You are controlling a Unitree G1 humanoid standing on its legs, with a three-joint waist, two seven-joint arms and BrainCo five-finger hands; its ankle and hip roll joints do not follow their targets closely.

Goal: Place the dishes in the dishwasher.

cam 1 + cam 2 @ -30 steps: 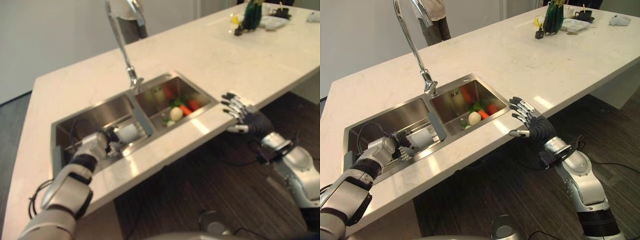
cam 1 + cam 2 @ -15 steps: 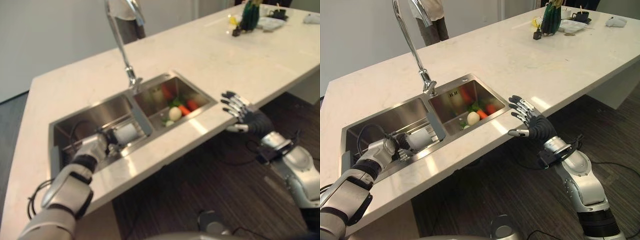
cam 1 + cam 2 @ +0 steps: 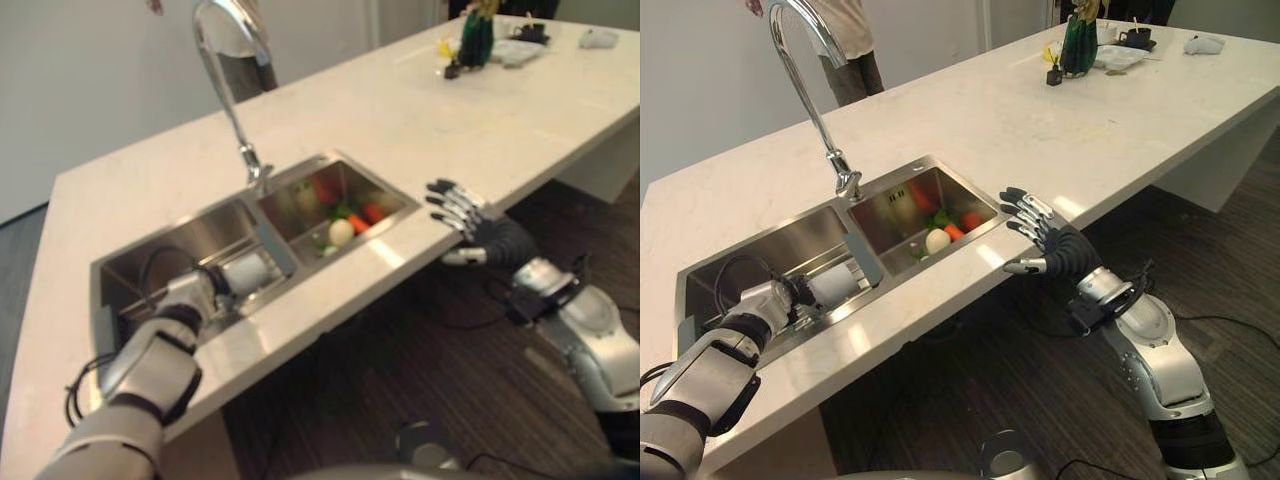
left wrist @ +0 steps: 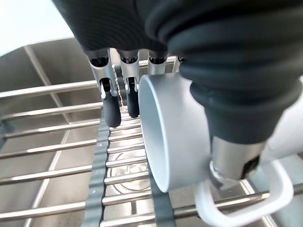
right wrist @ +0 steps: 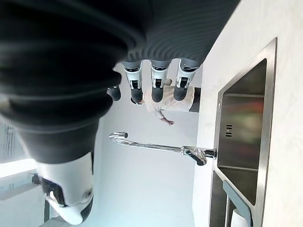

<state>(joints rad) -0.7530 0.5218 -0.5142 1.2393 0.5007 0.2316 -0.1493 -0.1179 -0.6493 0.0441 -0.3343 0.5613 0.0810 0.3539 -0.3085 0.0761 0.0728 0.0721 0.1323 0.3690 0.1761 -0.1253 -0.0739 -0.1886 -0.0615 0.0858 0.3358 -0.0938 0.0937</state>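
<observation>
One white mug (image 4: 175, 137) sits on the rack with the left hand (image 3: 768, 300) closing round it.

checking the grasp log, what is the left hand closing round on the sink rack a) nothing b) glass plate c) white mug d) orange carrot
c: in the left wrist view the left hand is closing fingers and thumb round a white handled mug on the metal wire rack in the steel sink.
</observation>
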